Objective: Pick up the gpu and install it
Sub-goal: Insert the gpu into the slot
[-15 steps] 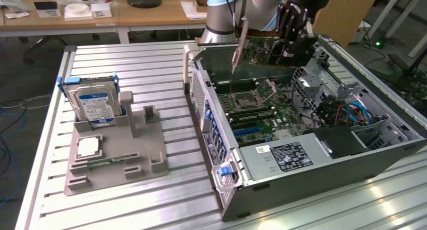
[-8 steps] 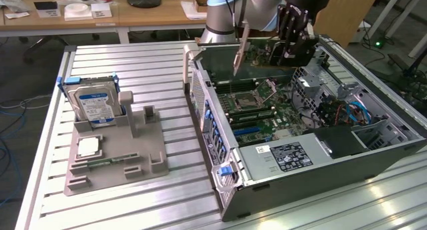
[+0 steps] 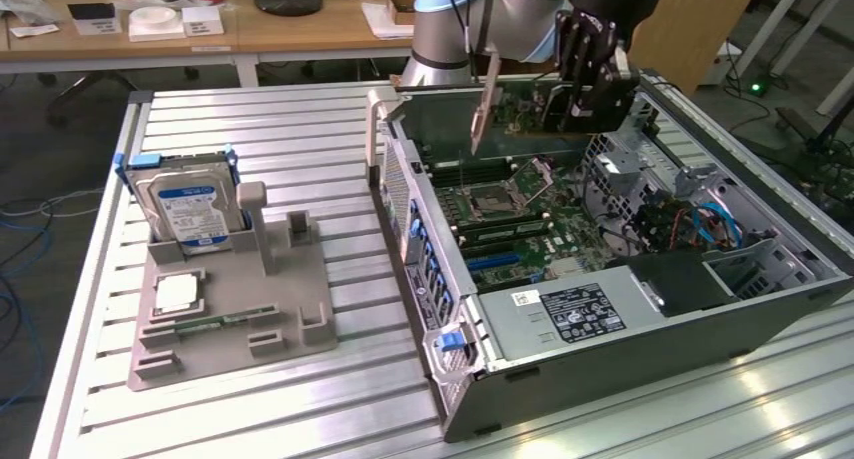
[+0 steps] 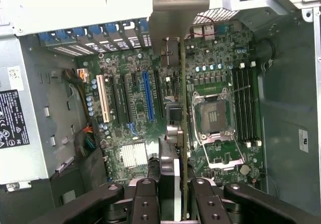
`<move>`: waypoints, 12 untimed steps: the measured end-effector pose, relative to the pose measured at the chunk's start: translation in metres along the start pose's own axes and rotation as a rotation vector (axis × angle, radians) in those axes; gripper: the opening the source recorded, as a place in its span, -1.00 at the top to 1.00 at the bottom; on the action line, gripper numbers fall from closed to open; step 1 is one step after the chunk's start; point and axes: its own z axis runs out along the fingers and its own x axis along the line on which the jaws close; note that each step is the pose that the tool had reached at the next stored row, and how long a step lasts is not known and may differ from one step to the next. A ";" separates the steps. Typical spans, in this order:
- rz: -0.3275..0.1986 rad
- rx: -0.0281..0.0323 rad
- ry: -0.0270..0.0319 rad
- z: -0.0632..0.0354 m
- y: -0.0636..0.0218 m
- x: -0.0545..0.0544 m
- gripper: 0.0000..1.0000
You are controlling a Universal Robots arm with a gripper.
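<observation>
The gpu (image 3: 525,114), a green card with a silvery end bracket, hangs upright above the open computer case (image 3: 441,279), over its far end. My gripper (image 3: 587,109) is shut on the card's top edge. In the wrist view the gpu (image 4: 175,113) appears edge-on between my gripper's (image 4: 176,189) black fingers (image 4: 146,196), bracket end at the top of the picture. It hovers over the motherboard (image 4: 135,128), between the blue expansion slot (image 4: 148,96) and the CPU socket (image 4: 213,116), clear of the board.
A grey fixture (image 3: 227,314) on the slatted table (image 3: 307,139) holds a blue-labelled hard drive (image 3: 194,204) and a processor chip (image 3: 178,294). Inside the case sit a power supply (image 3: 574,314), cables (image 3: 694,224) and memory slots (image 4: 246,103). Desks stand behind.
</observation>
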 end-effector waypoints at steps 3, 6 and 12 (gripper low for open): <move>-0.042 -0.0014 -0.0017 0.0008 0.0001 0.000 0.44; -0.048 -0.0017 -0.0020 0.0009 -0.0001 0.000 0.44; -0.048 -0.0016 -0.0021 0.0010 -0.0001 0.000 0.44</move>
